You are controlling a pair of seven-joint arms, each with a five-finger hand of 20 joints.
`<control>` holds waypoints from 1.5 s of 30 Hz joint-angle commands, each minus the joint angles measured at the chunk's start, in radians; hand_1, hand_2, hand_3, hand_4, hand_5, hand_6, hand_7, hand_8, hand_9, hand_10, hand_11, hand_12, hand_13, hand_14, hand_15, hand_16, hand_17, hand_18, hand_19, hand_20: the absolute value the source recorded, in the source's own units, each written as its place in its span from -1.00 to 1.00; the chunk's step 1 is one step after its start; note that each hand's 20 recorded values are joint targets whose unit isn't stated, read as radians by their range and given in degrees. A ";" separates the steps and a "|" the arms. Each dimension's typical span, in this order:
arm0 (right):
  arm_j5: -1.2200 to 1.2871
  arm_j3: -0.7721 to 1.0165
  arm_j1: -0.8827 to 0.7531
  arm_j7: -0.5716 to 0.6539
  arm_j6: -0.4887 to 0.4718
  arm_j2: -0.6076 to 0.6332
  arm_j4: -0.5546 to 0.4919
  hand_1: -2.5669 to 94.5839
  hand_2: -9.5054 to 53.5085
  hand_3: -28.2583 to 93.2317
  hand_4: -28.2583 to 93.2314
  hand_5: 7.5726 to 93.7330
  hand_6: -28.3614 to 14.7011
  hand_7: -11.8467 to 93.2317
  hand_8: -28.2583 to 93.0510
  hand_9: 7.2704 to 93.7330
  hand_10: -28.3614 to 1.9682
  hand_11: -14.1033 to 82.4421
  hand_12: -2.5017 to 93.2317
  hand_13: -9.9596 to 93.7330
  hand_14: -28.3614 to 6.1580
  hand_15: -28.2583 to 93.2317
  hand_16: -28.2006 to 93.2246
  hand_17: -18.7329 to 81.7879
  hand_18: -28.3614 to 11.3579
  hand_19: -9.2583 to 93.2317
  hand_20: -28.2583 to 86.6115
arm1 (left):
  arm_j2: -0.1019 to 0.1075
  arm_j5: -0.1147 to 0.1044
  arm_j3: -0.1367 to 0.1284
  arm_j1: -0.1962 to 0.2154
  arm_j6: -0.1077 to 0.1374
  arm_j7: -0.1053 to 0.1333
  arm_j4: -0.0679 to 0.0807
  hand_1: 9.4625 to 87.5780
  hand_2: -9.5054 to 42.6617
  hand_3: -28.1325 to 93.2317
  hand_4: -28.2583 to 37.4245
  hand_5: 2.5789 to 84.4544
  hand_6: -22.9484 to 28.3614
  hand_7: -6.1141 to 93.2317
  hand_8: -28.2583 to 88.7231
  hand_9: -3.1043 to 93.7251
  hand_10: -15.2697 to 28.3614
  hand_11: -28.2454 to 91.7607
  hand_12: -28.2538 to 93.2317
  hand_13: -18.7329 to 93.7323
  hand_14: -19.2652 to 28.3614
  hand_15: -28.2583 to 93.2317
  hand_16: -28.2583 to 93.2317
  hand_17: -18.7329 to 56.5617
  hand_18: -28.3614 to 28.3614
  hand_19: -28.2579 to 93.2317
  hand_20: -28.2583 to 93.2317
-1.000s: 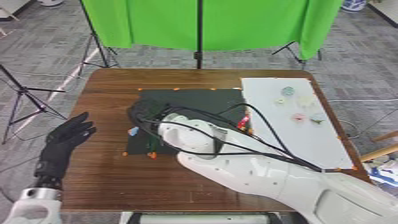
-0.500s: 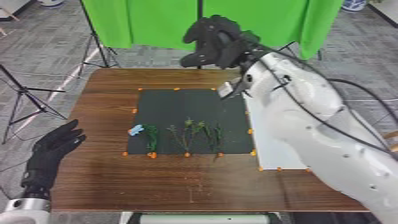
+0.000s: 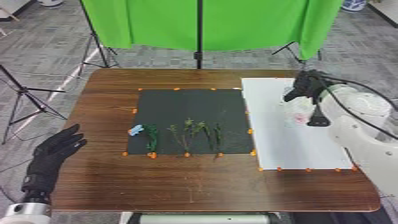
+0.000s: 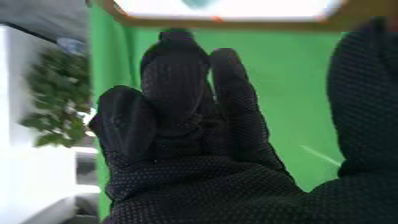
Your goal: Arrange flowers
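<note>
Your right hand (image 3: pixel 306 86) is over the upper part of the white sheet (image 3: pixel 274 142), right of centre in the frame, its arm coming in from the lower right. In the right wrist view, your right hand (image 4: pixel 182 117) is partly open, fingers close together and thumb well apart. Your left hand (image 3: pixel 55 146) lies at lower left, fingers loosely straight and pointing toward the upper right.

On the lower half of the black mat (image 3: pixel 185 107), left of centre, green stems (image 3: pixel 152 139) lie before you in a row. Their long axes run roughly up and down the frame; the middle ones have leafy tips toward the top and draw together below. A blue flower (image 3: pixel 136 130) rests at the mat's left edge, beside the leftmost stem; whether they join, you cannot tell.

Pale and pinkish flowers (image 3: pixel 298 118) lie on the sheet, partly hidden by your right hand and too faint for you to read which way they point. The hand is not touching them.
</note>
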 commanded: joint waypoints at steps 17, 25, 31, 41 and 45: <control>-0.142 -0.064 -0.171 0.040 0.237 -0.009 0.076 -0.17 -1.00 0.54 -0.75 0.30 0.28 -0.48 -0.66 0.60 -0.01 -0.22 -0.44 0.82 0.38 0.55 0.10 0.56 -0.40 1.00 0.52 | -0.026 0.018 -0.006 0.021 -0.033 -0.050 -0.009 -0.21 -1.00 0.46 -0.46 -0.04 0.06 -0.62 -0.64 -0.06 0.26 -0.19 -0.34 0.00 0.52 -0.19 -0.51 -0.23 0.48 -0.38 -0.20; -0.166 -0.126 -0.191 0.021 0.472 -0.002 0.104 0.07 -1.00 0.48 -0.80 0.43 0.29 -0.43 -0.50 0.72 0.12 -0.35 -0.25 0.87 0.49 0.53 0.10 0.60 -0.34 1.00 0.52 | -0.022 0.017 -0.003 0.016 -0.042 -0.057 -0.006 -0.21 -1.00 0.46 -0.47 -0.04 0.06 -0.62 -0.63 -0.06 0.27 -0.20 -0.34 0.00 0.52 -0.19 -0.51 -0.23 0.48 -0.38 -0.21; -0.175 -0.087 -0.172 0.001 0.564 0.022 0.024 0.36 -1.00 0.34 -0.75 0.68 0.27 -0.32 -0.33 0.95 0.29 -0.48 -0.03 0.94 0.59 0.53 0.10 0.67 -0.29 1.00 0.55 | -0.021 0.014 -0.008 0.022 -0.040 -0.060 -0.009 -0.21 -1.00 0.47 -0.46 -0.04 0.06 -0.62 -0.63 -0.06 0.26 -0.20 -0.34 0.00 0.52 -0.19 -0.51 -0.24 0.48 -0.38 -0.21; -0.097 -0.296 0.281 -0.156 0.678 -0.067 -0.040 0.35 -1.00 0.38 -0.77 0.65 0.30 -0.27 -0.33 0.93 0.33 -0.48 0.01 0.92 0.59 0.54 0.13 0.66 -0.29 1.00 0.59 | -0.009 0.014 -0.012 0.024 -0.044 -0.064 -0.009 -0.23 -1.00 0.47 -0.45 -0.03 0.06 -0.63 -0.63 -0.06 0.27 -0.20 -0.34 0.00 0.52 -0.19 -0.51 -0.24 0.48 -0.38 -0.21; -0.041 -0.469 0.452 -0.235 0.655 -0.226 0.033 0.33 -1.00 0.40 -0.78 0.65 0.31 -0.25 -0.34 0.93 0.36 -0.48 0.02 0.91 0.59 0.56 0.14 0.65 -0.29 1.00 0.61 | -0.011 0.015 -0.004 0.015 -0.044 -0.058 -0.006 -0.23 -1.00 0.47 -0.46 -0.03 0.07 -0.63 -0.63 -0.06 0.26 -0.20 -0.34 0.00 0.52 -0.19 -0.51 -0.24 0.48 -0.38 -0.21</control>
